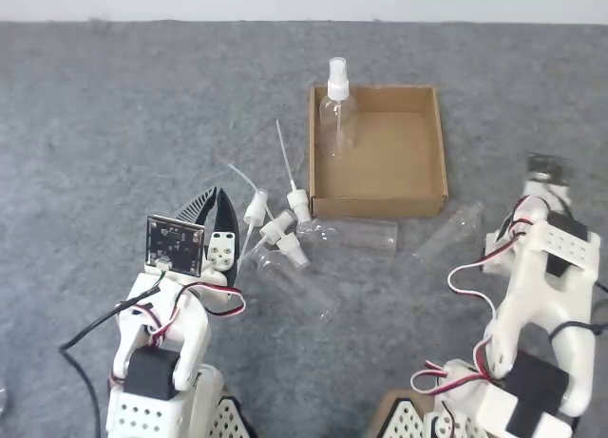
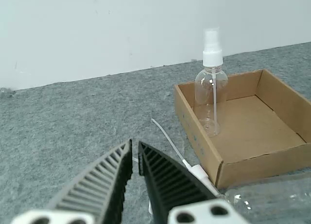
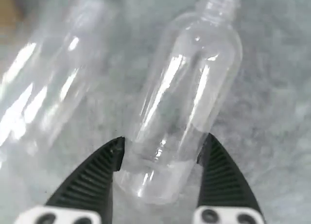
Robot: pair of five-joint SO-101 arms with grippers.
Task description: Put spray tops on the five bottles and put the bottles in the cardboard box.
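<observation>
Bottle (image 3: 180, 102), clear and uncapped, lying flat on table (image 3: 272, 112), base end between fingers of right gripper (image 3: 163, 151), long axis pointing straight away. Fingers partly closed, gripping the bottle. Left gripper (image 2: 135, 153) nearly closed, empty.

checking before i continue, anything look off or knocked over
Nothing looks damaged or spilled. One capped bottle stands upright in the cardboard box; uncapped bottles and loose spray tops lie on their sides beside it.
</observation>
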